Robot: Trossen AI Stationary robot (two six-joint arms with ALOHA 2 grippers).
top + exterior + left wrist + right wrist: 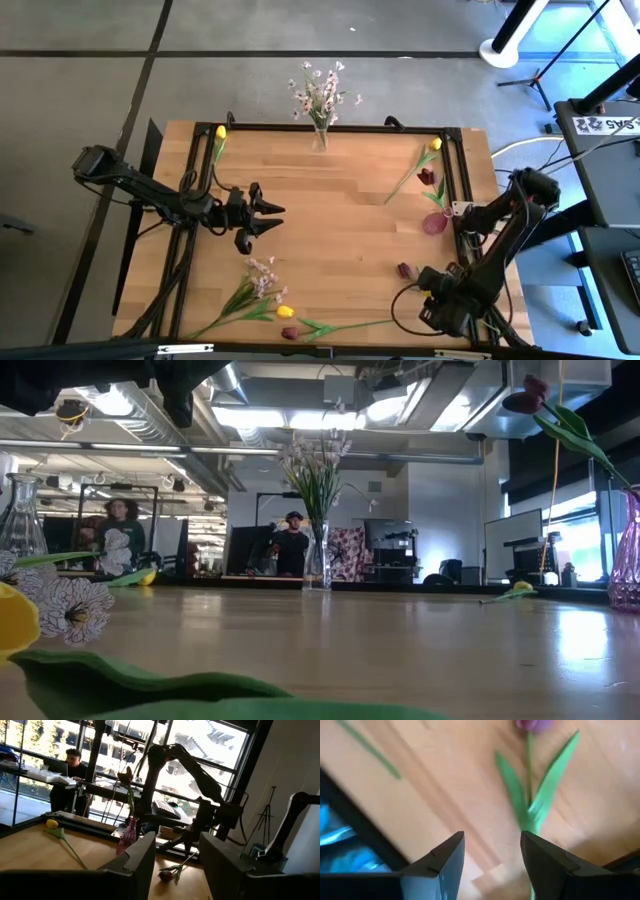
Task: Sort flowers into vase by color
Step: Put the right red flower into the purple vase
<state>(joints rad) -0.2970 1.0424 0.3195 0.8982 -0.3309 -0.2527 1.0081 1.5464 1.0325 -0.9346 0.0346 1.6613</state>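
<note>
Pale pink-white sprays stand upright in a clear vase (320, 135) at the far edge. A maroon tulip (427, 178) stands in a purple vase (434, 222) at the right. Yellow tulips lie at the far left (220, 133) and far right (433, 146). Near the front edge lie a pale spray (260, 280), a yellow tulip (286, 312) and a maroon tulip (290, 333). My right gripper (492, 845) is open above another maroon tulip (532, 795) lying at the near right (405, 270). My left gripper (275, 218) hangs open over the table's left half.
A black frame (455, 170) borders the table. In the low view a second clear vase (20, 515) stands at the left with nothing in it. People sit in the room beyond the table. Bare wood (340, 220) lies in the middle between the two arms.
</note>
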